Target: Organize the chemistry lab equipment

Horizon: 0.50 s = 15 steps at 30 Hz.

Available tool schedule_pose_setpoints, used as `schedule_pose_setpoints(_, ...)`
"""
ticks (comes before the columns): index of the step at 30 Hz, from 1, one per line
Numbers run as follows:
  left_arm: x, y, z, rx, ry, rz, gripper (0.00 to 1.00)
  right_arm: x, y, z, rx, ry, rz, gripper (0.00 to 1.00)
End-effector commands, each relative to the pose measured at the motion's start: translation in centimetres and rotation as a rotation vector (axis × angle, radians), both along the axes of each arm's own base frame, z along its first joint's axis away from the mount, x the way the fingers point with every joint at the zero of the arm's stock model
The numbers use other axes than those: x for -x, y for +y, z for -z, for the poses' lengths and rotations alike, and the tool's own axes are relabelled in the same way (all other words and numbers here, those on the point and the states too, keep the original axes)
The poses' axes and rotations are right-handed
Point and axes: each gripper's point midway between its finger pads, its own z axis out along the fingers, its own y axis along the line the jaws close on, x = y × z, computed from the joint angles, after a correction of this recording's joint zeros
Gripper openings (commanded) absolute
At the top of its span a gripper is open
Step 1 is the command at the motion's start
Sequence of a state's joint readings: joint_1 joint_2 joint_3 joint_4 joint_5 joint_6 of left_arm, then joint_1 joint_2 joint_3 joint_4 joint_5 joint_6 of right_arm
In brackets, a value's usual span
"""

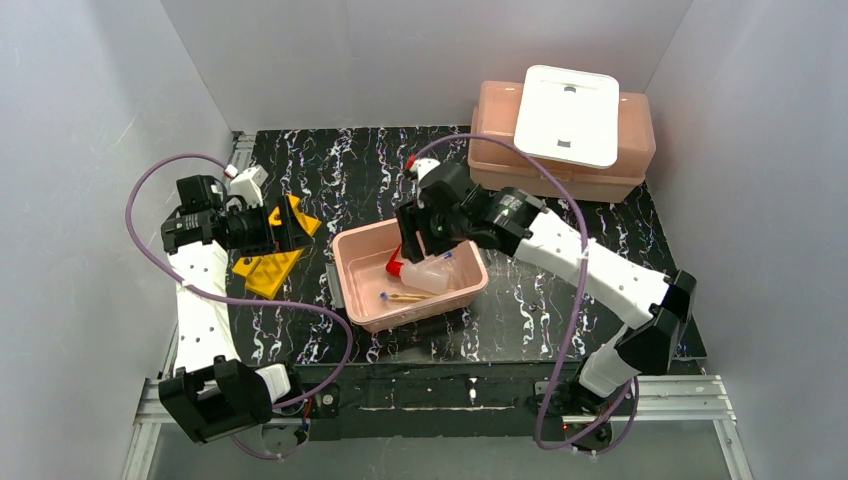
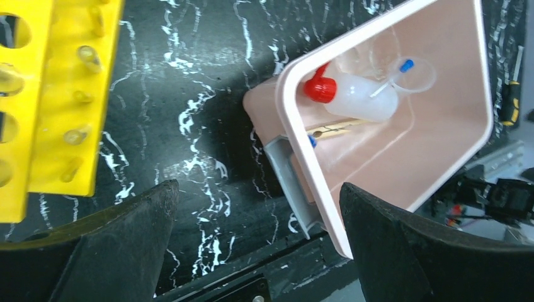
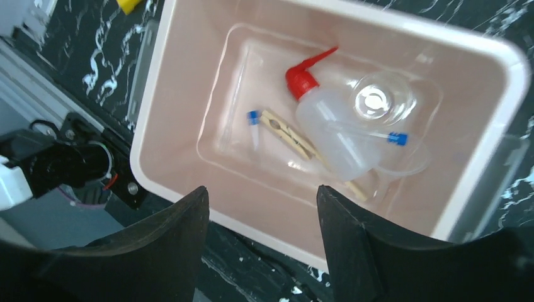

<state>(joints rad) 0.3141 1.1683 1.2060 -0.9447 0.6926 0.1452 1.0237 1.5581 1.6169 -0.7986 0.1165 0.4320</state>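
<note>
The right gripper [image 3: 261,248] has its fingers [image 3: 160,251] apart with nothing between them. It hangs directly over the open tub [image 3: 154,119], a stance that suits dropping things in rather than carrying. Below it the bottle [image 3: 334,135] lies on its side on the tub floor, free of any grip, red nozzle aimed toward 1 o'clock in the right wrist view. The beaker [image 3: 382,100] rests at the bottle's 2 o'clock side, and the stick [image 3: 286,133] runs under the bottle from 10 o'clock to 5 o'clock. Two pipettes [image 3: 254,118] lie there too, one by the stick's upper end, the other across the bottle. Gathering the loose pieces in one tub keeps them from rolling about the table [image 1: 360,170]. The left gripper [image 2: 258,245] also has its fingers [image 2: 107,251] wide apart and empty, held over the table between tub and rack [image 2: 63,94]. I judge it is placed there to take the rack, which lies outside the tub at its 9 o'clock in the top view. Clear stubs on the rack may be tubes, though the blur leaves that unsure. At the tub's 1 o'clock a far tub [image 1: 495,120] carries the lid [image 1: 568,115], well apart from both grippers.
</note>
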Motion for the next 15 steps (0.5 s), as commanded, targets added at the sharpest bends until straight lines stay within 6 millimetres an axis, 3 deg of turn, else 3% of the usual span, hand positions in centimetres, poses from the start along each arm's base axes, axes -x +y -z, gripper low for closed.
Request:
schedule_pose_setpoints(1, 0.0, 1.4, -0.9, -0.102, -0.064, -0.065, 0.99, -3.3, -2.5, -6.1, -0.116, -0.092, 0.021, 0.72)
schedule_pose_setpoints(4, 0.2, 1.4, -1.1, -0.112, -0.087, -0.063, 0.99, -7.4, -6.1, -8.3, -0.176, -0.111, 0.163, 0.71)
schedule_pose_setpoints(8, 0.3, 1.7, -0.8, -0.138, -0.087, -0.062, 0.99, -13.8, -13.0, -9.6, -0.265, -0.117, 0.441, 0.7)
schedule_pose_setpoints(12, 0.4, 1.6, -0.7, -0.135, -0.078, -0.031, 0.99, -18.4, -20.3, -8.4, -0.338, -0.081, 0.709, 0.71)
schedule_pose_setpoints(15, 0.3, 1.0, -0.4, -0.099, -0.056, 0.001, 0.99, -19.9, -24.0, -6.4, -0.408, -0.004, 0.849, 0.76)
